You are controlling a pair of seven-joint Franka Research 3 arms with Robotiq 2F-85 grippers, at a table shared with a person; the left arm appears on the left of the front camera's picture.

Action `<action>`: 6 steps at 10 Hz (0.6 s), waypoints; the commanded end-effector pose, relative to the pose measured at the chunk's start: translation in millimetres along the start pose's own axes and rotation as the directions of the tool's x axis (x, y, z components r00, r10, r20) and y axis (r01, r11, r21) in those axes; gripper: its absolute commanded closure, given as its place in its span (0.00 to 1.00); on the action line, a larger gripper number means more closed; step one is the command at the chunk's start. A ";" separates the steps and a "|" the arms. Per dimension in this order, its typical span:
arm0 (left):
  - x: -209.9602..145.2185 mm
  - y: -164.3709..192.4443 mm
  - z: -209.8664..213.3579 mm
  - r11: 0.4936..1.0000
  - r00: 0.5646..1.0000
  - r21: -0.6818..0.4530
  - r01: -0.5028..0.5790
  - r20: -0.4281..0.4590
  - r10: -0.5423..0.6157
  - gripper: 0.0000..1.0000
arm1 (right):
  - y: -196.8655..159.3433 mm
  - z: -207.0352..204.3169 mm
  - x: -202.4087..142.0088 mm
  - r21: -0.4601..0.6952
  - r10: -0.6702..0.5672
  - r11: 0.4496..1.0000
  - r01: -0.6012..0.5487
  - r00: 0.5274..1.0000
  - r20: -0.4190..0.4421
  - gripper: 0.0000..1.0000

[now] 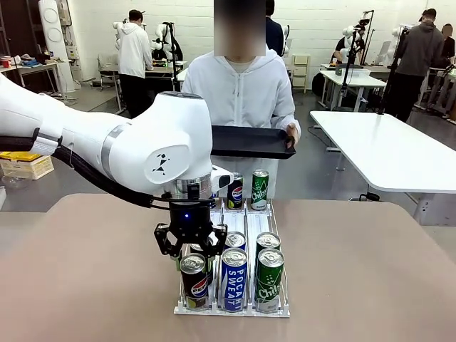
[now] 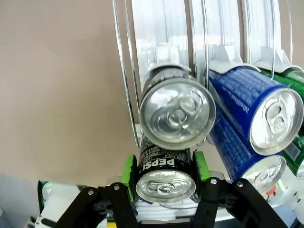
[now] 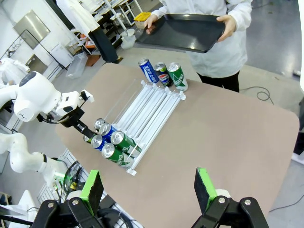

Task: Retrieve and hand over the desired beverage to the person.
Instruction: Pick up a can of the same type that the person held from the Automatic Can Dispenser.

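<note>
My left gripper (image 1: 191, 251) was around the Pepsi can (image 2: 164, 186), front of the rack's (image 1: 285, 311) left lane, though firm contact was unclear. My right gripper (image 3: 149, 190) was apart, high off the rack. The person (image 1: 246, 92) held a tray (image 1: 249, 141) beyond its far end. Risk: the can behind (image 2: 176, 114) could roll and knock it.

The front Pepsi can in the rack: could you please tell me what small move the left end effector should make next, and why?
I would make sure the left end effector is closed firmly on the front Pepsi can, I think: its green pads flank the can's sides, but firm contact is unclear. The person holds a black tray ready beyond the rack.
</note>
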State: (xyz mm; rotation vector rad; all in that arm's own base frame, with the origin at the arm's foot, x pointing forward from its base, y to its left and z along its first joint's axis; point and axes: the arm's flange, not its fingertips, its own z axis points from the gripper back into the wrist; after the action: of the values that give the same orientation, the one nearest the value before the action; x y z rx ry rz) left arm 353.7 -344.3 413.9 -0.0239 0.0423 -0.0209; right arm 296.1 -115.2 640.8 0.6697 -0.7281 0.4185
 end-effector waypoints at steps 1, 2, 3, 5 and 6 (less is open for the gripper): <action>-22.0 -4.6 53.0 1.000 0.992 0.014 0.014 -0.128 -0.012 1.00 | -1.0 -1.2 2.1 0.033 0.010 0.999 -0.011 1.000 0.023 0.00; -38.6 -10.3 92.5 0.998 0.997 0.053 0.034 -0.069 -0.030 1.00 | -1.0 -1.2 2.1 0.033 0.010 0.999 -0.011 1.000 0.023 0.00; -56.5 -19.3 132.1 0.994 0.999 0.096 0.044 -0.011 -0.043 1.00 | -1.0 -1.2 2.1 0.033 0.010 0.999 -0.011 1.000 0.023 0.00; -81.9 -37.2 192.4 0.989 0.995 0.149 0.027 0.090 -0.041 1.00 | -1.0 -1.2 2.1 0.033 0.010 0.999 -0.011 1.000 0.023 0.00; -80.9 -39.0 211.3 0.990 0.994 0.143 0.020 0.101 -0.034 1.00 | -1.0 -1.2 2.1 0.033 0.010 0.999 -0.011 1.000 0.023 0.00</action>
State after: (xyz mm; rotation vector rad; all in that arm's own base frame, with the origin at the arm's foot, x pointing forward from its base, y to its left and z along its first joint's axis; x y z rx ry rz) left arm 261.3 -365.4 624.3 0.0957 -0.0352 -0.0826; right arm 296.4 -115.2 640.5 0.6696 -0.7269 0.4184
